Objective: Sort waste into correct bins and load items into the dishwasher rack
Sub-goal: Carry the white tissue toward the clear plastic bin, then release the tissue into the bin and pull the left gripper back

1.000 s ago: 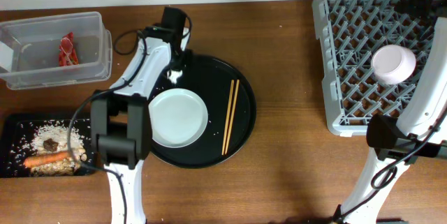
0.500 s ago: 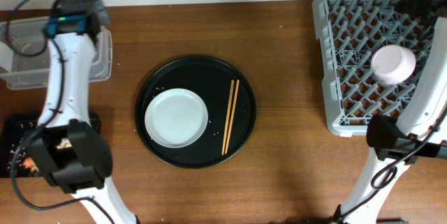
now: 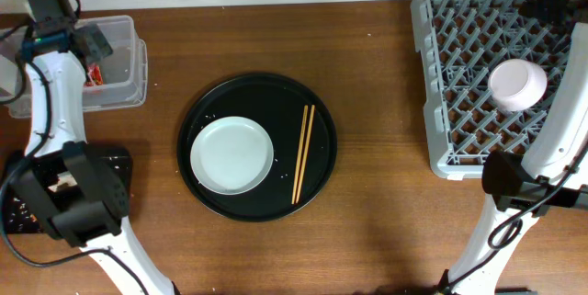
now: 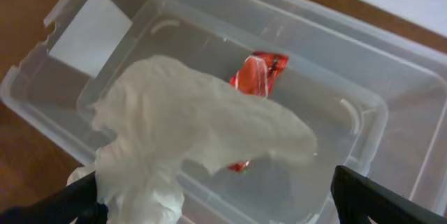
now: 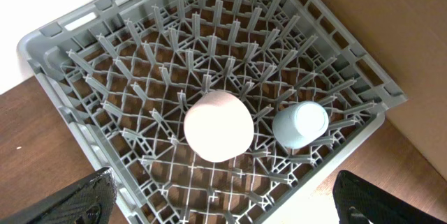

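Left gripper (image 4: 216, 203) wide open, nothing held, limp white tissue (image 4: 195, 123) loose at its fingers, above red wrapper (image 4: 260, 74) in clear tub (image 4: 391, 112)

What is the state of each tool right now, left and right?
Left tool: open; white tissue loose between its fingers, above the clear tub.
Right tool: open, holding nothing, above the rack.
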You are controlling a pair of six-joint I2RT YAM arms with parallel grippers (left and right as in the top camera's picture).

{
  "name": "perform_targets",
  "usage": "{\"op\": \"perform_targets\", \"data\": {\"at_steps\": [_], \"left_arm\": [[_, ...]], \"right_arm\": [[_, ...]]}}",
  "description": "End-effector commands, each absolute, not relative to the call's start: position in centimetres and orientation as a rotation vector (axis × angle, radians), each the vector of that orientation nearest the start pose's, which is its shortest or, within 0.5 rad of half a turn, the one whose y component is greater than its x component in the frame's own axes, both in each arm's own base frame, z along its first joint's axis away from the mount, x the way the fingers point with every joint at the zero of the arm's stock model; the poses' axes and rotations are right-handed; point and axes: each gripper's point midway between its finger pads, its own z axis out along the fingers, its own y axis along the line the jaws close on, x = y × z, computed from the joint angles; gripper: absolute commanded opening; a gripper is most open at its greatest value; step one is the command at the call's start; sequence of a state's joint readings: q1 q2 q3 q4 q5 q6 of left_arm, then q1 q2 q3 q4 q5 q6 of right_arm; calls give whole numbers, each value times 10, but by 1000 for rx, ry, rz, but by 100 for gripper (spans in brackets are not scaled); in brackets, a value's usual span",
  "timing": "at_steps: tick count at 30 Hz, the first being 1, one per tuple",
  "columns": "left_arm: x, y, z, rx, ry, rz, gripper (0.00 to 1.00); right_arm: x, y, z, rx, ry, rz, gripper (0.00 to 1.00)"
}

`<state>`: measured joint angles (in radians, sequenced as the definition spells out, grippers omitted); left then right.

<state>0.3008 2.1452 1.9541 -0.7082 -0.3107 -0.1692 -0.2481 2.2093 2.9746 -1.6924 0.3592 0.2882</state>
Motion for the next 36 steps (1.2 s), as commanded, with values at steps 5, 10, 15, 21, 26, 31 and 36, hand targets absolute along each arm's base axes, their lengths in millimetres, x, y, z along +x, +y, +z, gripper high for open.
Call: {"op": "perform_targets", "data": {"at_steps": [5,10,15,21,26,31,36], "left_arm": [[524,209,184,-683,2320,397,99],[540,191,187,-620,2306,237,99],[549,179,189,-574,2297,141,99],[523,171,208,-584,2340,138,99],[503,132,260,-489,2310,-77,99],[445,73,306,-394,2356,-367,99],[380,54,333,-421,2406,-380,99]], "right_arm": [[416,-171,362,806,2306,-447,98],[416,-171,362,806,2306,-447,98],[416,-171,362,806,2306,-447,98],[416,-171,362,806,2306,-447,98],[416,-171,362,806,2306,-447,98],[416,-171,362,806,2306,-447,98],[416,-171,362,806,2306,-447,98]]}}
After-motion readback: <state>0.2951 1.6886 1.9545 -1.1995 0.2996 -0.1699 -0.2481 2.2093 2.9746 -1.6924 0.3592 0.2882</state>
